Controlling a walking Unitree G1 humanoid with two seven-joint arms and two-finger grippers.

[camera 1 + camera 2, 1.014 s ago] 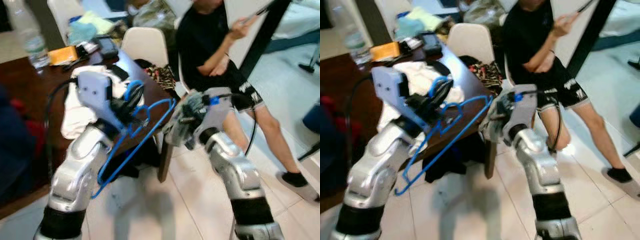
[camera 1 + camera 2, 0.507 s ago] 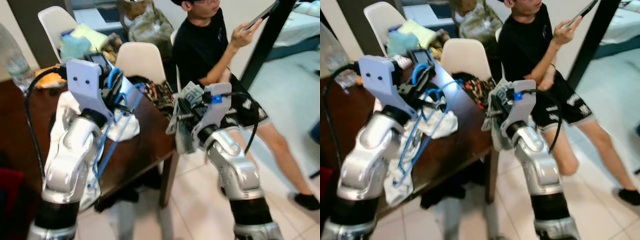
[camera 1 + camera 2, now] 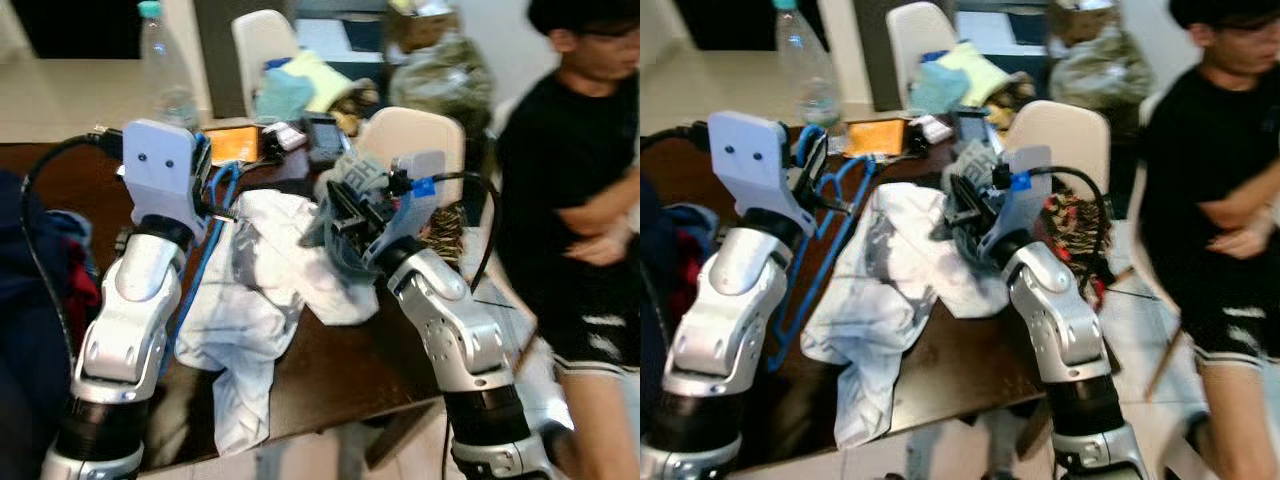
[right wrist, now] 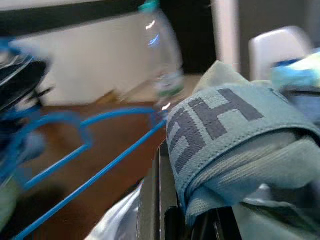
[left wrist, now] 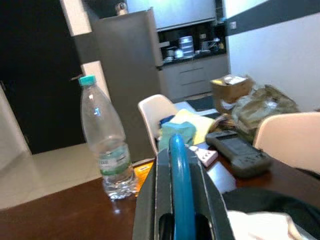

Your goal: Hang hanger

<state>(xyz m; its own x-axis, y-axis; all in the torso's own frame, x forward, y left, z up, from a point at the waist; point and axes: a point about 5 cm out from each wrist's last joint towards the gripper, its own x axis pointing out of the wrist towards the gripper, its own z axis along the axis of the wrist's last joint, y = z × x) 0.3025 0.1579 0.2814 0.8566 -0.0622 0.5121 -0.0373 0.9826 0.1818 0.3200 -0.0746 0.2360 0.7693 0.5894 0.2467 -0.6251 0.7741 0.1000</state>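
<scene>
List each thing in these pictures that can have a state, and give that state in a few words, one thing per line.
Left pincer: shut on the blue hanger.
Blue hanger: held up over the table top, not hung.
Right pincer: shut on the grey-green garment.
Grey-green garment: bunched, draped over the pincer.
White cloth: crumpled, spilling over the table edge.
Water bottle: upright, capped.
Person: seated beside the table.

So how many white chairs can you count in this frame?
2. One white chair stands at the far side of the table, behind the pile of cloths. The other chair is at the table's right end, beside the seated person. More may be hidden.
</scene>
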